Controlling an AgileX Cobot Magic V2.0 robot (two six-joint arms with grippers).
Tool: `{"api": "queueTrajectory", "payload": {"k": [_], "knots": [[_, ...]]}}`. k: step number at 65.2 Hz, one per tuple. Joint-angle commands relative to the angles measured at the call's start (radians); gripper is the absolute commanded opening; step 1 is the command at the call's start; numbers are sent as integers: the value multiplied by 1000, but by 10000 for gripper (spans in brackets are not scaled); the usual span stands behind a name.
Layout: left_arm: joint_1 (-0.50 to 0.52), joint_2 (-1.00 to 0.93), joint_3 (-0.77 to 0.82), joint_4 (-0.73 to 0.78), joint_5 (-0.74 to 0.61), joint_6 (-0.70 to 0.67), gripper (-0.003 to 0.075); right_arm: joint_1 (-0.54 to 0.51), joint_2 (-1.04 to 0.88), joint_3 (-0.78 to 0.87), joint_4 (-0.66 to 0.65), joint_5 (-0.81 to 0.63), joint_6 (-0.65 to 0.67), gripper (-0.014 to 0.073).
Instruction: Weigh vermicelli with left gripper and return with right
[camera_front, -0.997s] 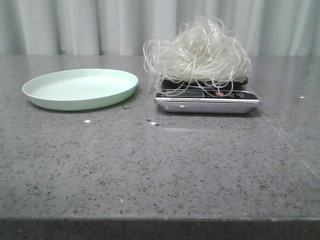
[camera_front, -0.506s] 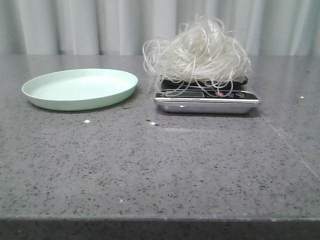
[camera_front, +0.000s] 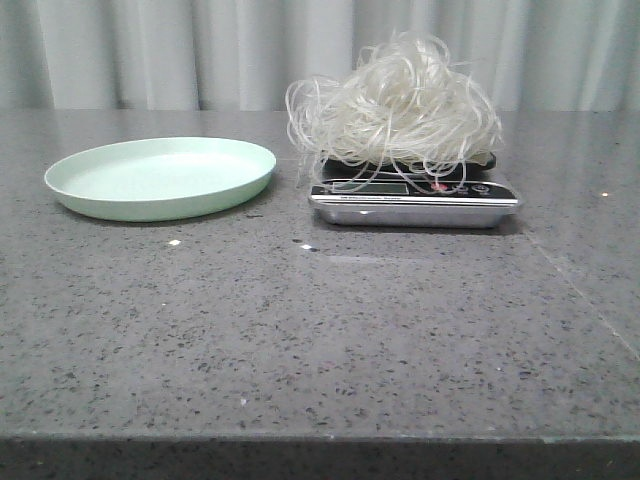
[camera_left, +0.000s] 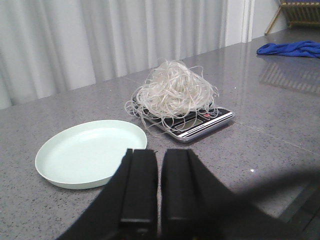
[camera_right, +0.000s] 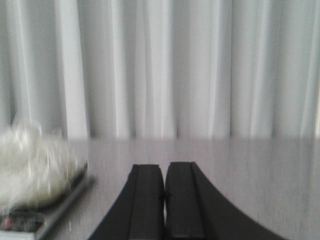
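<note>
Sitting on the scale (camera_front: 414, 203) is the vermicelli (camera_front: 397, 103), a big fluffy pile of thin pale strands. The mint-green plate (camera_front: 160, 176) is just beside the scale on the table (camera_front: 320, 330), and nothing is in it. Both arms are back from the things. The left gripper (camera_left: 159, 189) has its jaws closed with nothing between them. The right gripper (camera_right: 164, 200) is closed too and holds nothing.

I think the weighing part looks done, and the right gripper must now take the noodles back to the plate. Things could go wrong. Some loops hang over the edge of the scale, so a pinch might grab only a few strands. Then bits could drop on the table. Strands could also catch on the scale and drag it along.
</note>
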Motion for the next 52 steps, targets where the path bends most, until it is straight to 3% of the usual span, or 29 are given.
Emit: {"api": "queueTrajectory", "payload": {"k": [1,4,12,31,52], "knots": [[2,11,-25,-12,-78,-2,145,-5,-16,-40,22,-191,30,187],[2,11,-25,-12,-78,-2,145,-5,-14,-79,27,-149,50,187],[2,11,-25,-12,-78,-2,145,-5,49,-280,19,133,74,187],[2,11,-25,-12,-78,-2,145,-5,445,-659,-5,551,74,187],[2,11,-25,-12,-78,-2,145,-2,598,-692,-5,548,74,195]]}}
